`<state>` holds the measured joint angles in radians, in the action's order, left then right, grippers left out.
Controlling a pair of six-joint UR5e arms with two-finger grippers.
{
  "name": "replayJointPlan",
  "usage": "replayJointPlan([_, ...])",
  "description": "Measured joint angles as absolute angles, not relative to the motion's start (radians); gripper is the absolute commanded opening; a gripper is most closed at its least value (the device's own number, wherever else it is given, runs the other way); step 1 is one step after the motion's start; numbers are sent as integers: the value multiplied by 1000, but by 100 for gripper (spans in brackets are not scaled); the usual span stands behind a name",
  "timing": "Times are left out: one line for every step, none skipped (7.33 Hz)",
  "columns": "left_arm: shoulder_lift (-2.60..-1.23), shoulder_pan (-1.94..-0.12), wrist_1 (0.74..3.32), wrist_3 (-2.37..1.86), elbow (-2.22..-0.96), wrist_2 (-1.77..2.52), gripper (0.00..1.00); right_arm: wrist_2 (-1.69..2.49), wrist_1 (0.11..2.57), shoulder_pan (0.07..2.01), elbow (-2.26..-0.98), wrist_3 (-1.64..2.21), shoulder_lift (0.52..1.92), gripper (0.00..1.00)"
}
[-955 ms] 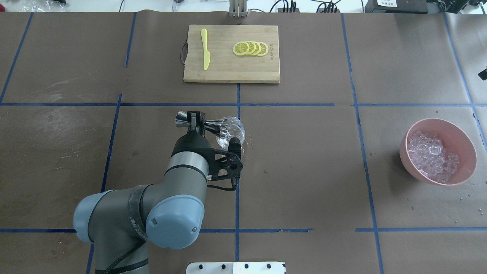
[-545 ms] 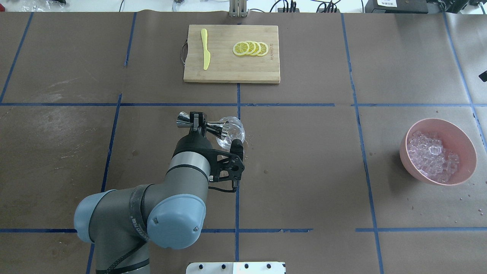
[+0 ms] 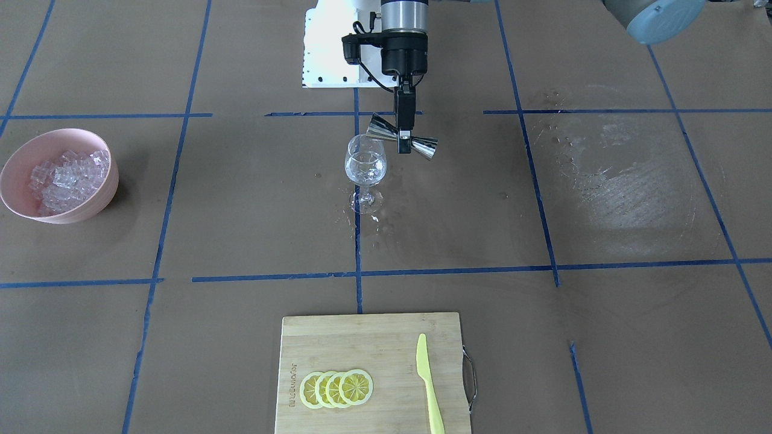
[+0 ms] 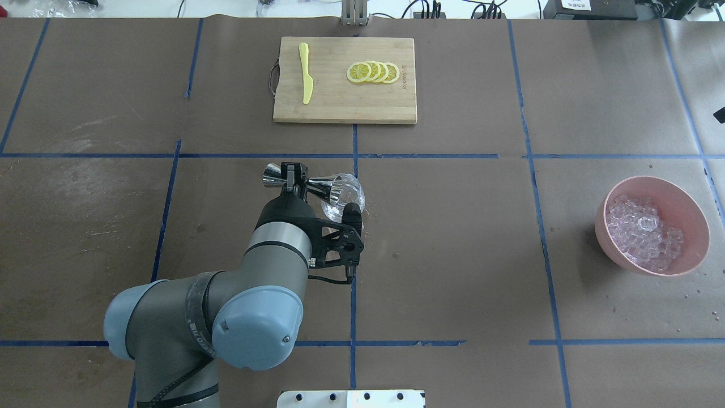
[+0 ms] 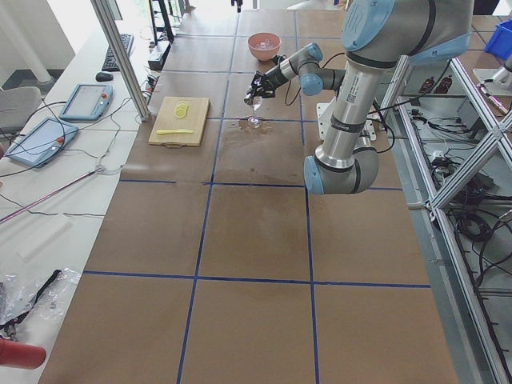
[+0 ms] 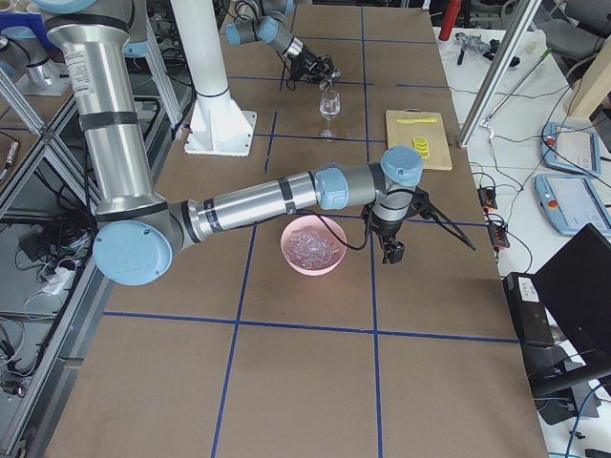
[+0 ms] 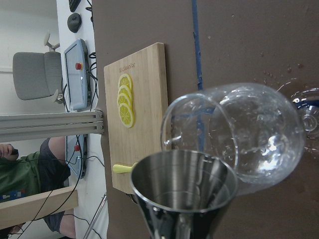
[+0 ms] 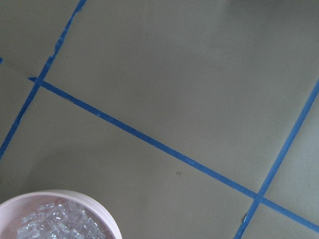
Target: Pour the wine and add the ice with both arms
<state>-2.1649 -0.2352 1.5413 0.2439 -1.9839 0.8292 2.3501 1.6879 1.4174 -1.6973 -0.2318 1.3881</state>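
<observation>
My left gripper is shut on the waist of a steel double-cone jigger, also seen from the front. The jigger lies tipped on its side with its mouth at the rim of a clear wine glass standing at the table's middle. In the left wrist view the jigger cup looks empty. The glass is wet with droplets, and any wine in it is too clear to make out. The ice is heaped in a pink bowl. My right gripper hangs beside the bowl; I cannot tell whether it is open.
A bamboo cutting board at the far side holds lemon slices and a yellow plastic knife. Wet spots lie around the glass foot. A dried water stain marks the paper on my left side.
The left arm's elbow has barely moved. The jigger stays tipped at the glass rim. The bowl and board have not moved.
</observation>
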Motion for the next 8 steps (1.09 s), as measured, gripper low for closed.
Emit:
replayJointPlan([-2162,-240,1564,173,-1992,829,0,2350,1688,1418,-1698,-232,1388,100])
replayJointPlan([-2152,-248,1601,78,-1998,828,0,2350,1687,1418,-1698,-233,1388,100])
replayJointPlan([-2130,-253,1631,-54,-2003,828,0,2350,1687,1418,-1698,-233,1388,100])
replayJointPlan([-2102,-255,1645,-183,-2011,829,0,2350,1687,1418,-1697,-233,1388,100])
replayJointPlan([-2072,-256,1650,-292,-2024,832,0,2350,1687,1417,-1697,-233,1388,100])
replayJointPlan([-2046,-256,1652,-394,-2044,848,0,2349,1687,1417,-1696,-233,1387,100])
replayJointPlan([-2033,-257,1652,-497,-2068,882,0,2349,1687,1417,-1696,-233,1385,100])
replayJointPlan([-2016,-257,1652,-620,-2084,909,0,2349,1687,1417,-1696,-233,1384,100])
